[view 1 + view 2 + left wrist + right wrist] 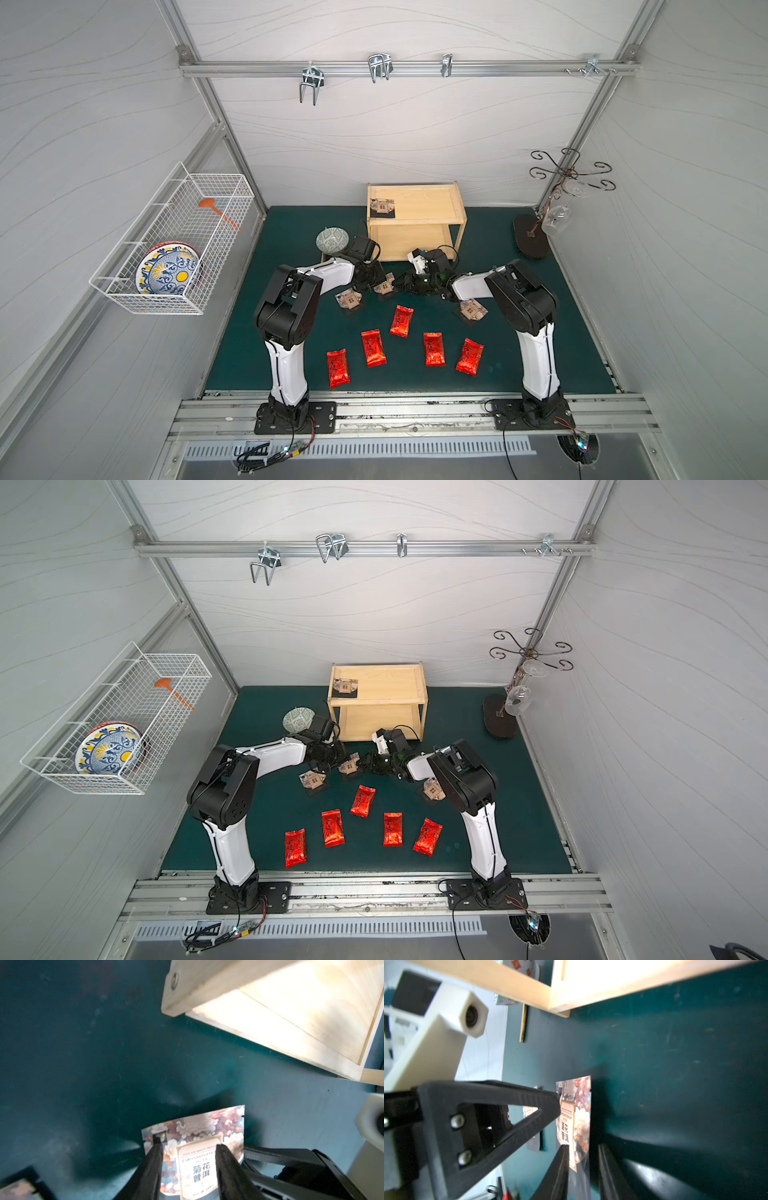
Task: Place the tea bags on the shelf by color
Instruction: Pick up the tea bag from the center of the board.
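Left gripper [188,1142] rests parted on "CHRYSANTHEMU" tea bag [195,1124]; right gripper [583,1147] straddles it, unclenched.

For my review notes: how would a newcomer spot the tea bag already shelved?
Find the light wooden shelf at the back of the green mat. At the left end of its top tier lies a beige patterned tea bag. It is the only packet on the shelf.

In both top views the left arm [286,307] and right arm [523,299] bend at the elbow and reach inward, wrists nearly meeting mid-frame. The left gripper [188,1142] holds its jaws apart; the right gripper [582,1147] shows a narrower gap.
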Robot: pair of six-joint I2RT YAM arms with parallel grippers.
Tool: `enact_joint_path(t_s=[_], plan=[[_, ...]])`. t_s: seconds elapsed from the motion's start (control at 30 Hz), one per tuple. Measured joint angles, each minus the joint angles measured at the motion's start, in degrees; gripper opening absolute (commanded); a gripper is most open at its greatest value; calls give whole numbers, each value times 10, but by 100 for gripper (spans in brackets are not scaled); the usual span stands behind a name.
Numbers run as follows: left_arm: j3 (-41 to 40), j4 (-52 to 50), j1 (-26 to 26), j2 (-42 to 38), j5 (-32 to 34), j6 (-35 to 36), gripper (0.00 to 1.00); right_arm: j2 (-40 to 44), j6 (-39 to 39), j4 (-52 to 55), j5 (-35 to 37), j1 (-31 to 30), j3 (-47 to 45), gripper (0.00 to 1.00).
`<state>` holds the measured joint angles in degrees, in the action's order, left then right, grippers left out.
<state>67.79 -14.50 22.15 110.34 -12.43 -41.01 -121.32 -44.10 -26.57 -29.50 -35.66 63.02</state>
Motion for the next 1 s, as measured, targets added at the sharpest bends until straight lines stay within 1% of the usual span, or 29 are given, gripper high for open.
enact_joint_path(t_s=[0.1, 0.23, 0.4, 0.53, 0.63, 0.8, 0.93, 1.0], plan=[[0, 0, 0, 0, 0, 0, 47, -8, -19, -1, -10, 2, 7, 10], [0, 0, 0, -1, 0, 1, 47, -9, -30, -1, -15, 2, 8, 0], [0, -10, 0, -10, 3, 3, 47, -4, -31, 0, -16, 4, 4, 0], [0, -32, -2, -49, 6, 5, 49, 35, -30, 14, -12, 5, -21, 0], [0, -47, -10, -103, 9, 10, 49, 88, -26, 30, -3, 5, -40, 0], [0, -69, -31, -198, 14, 20, 50, 200, -24, 48, 14, 5, -88, 0], [-6, -81, -42, -247, 15, 20, 50, 293, -23, 81, 25, 5, -132, 0], [-17, -84, -46, -268, 15, 20, 51, 350, -19, 113, 35, 5, -147, 0]])
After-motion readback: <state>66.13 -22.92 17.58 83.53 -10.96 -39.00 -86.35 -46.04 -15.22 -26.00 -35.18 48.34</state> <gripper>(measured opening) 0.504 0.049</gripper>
